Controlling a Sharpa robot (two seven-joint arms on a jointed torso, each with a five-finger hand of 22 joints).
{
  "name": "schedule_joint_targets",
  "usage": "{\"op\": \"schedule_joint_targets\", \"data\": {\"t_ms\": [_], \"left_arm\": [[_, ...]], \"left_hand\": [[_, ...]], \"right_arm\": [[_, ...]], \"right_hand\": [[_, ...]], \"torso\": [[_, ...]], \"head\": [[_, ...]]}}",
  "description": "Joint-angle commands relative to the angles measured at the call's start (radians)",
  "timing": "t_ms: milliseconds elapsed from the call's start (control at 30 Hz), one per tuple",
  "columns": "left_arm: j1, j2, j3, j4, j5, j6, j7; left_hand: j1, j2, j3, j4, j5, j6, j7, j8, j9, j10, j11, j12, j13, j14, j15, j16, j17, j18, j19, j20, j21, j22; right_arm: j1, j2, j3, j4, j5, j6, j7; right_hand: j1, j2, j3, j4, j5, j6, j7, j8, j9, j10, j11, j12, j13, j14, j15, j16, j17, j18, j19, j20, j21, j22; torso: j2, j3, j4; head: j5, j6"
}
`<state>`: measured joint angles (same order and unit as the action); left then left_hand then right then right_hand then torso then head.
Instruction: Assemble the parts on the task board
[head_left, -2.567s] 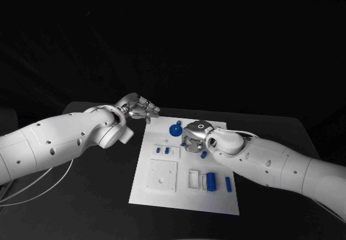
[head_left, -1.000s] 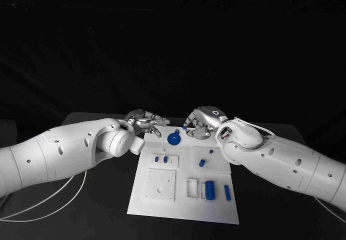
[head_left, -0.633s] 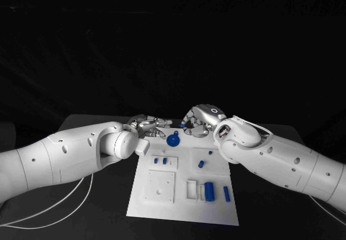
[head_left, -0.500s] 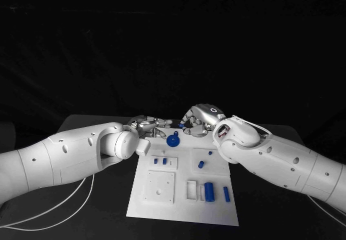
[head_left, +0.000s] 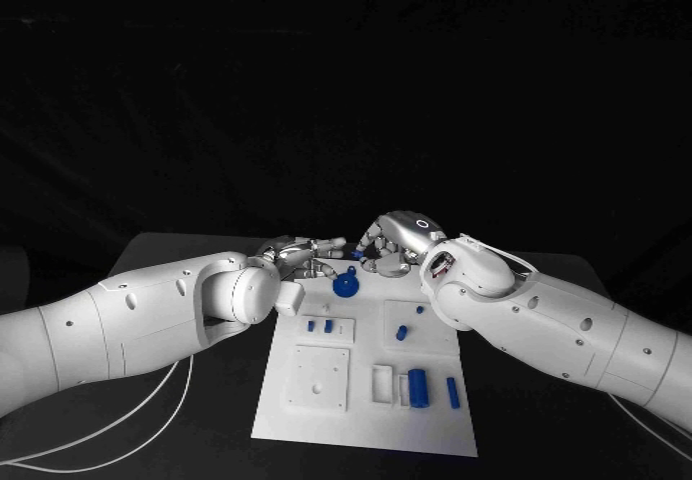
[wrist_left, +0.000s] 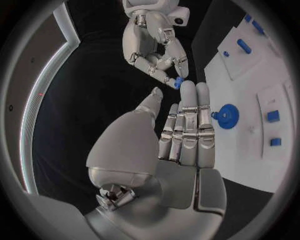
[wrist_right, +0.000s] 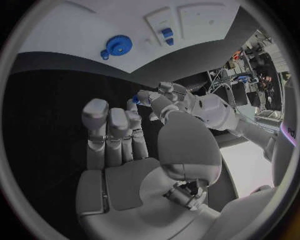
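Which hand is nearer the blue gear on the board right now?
About even, as far as the head view shows. The blue gear sits at the board's far end; the left hand and the right hand hover just beyond it, one on each side.

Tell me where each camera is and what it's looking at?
Head view: sits on the robot's head, looks down at the white task board; both white arms show.
Left wrist view: sits behind the silver left hand, facing the right hand.
Right wrist view: sits behind the right hand, facing the left hand.
All three share the round blue gear.
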<state>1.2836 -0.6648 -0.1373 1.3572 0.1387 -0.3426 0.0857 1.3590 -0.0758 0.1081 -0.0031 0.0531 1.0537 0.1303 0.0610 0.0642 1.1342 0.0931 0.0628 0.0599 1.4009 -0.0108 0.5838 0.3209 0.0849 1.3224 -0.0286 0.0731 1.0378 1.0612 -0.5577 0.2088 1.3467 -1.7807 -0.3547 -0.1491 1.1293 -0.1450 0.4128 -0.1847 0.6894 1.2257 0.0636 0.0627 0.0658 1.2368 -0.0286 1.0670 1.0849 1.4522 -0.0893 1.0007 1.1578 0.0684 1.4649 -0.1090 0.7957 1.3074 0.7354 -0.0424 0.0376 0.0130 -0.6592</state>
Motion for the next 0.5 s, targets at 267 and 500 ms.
{"op": "schedule_joint_targets", "data": {"t_ms": [267, 500], "left_arm": [[-0.001, 0.006, 0.001, 0.0, -0.001, 0.034, -0.024], [-0.001, 0.012, 0.001, -0.014, -0.024, 0.037, -0.048]], "left_hand": [[0.006, -0.01, -0.015, 0.003, -0.006, -0.014, 0.003, 0.002, 0.0, -0.011, 0.003, -0.004, -0.001, 0.005, 0.004, -0.012, 0.002, -0.004, -0.004, 0.0, 0.001, -0.013], [0.01, -0.009, -0.014, 0.004, -0.006, -0.016, 0.003, 0.003, 0.0, -0.012, 0.003, -0.004, -0.001, 0.007, 0.003, -0.01, 0.006, -0.004, -0.002, -0.001, 0.005, -0.014]], "right_arm": [[-0.001, 0.006, 0.001, 0.002, -0.002, 0.009, -0.002], [-0.002, 0.009, 0.001, 0.002, -0.002, 0.009, -0.002]], "right_hand": [[0.009, -0.002, -0.003, -0.001, -0.008, -0.002, -0.002, 0.0, 0.001, 0.0, -0.007, -0.006, 0.002, 0.003, -0.005, -0.005, 0.002, 0.003, 0.042, -0.007, 0.001, 0.095], [0.009, -0.002, -0.003, -0.001, -0.008, -0.002, -0.002, 0.0, 0.001, 0.0, -0.007, -0.006, 0.002, 0.003, -0.005, -0.005, 0.002, 0.003, 0.042, -0.007, 0.001, 0.095]], "torso": [[0.0, 0.0011, 0.0009], [0.0, 0.0016, 0.0004]], "head": [[-0.001, -0.002], [-0.001, -0.002]]}}
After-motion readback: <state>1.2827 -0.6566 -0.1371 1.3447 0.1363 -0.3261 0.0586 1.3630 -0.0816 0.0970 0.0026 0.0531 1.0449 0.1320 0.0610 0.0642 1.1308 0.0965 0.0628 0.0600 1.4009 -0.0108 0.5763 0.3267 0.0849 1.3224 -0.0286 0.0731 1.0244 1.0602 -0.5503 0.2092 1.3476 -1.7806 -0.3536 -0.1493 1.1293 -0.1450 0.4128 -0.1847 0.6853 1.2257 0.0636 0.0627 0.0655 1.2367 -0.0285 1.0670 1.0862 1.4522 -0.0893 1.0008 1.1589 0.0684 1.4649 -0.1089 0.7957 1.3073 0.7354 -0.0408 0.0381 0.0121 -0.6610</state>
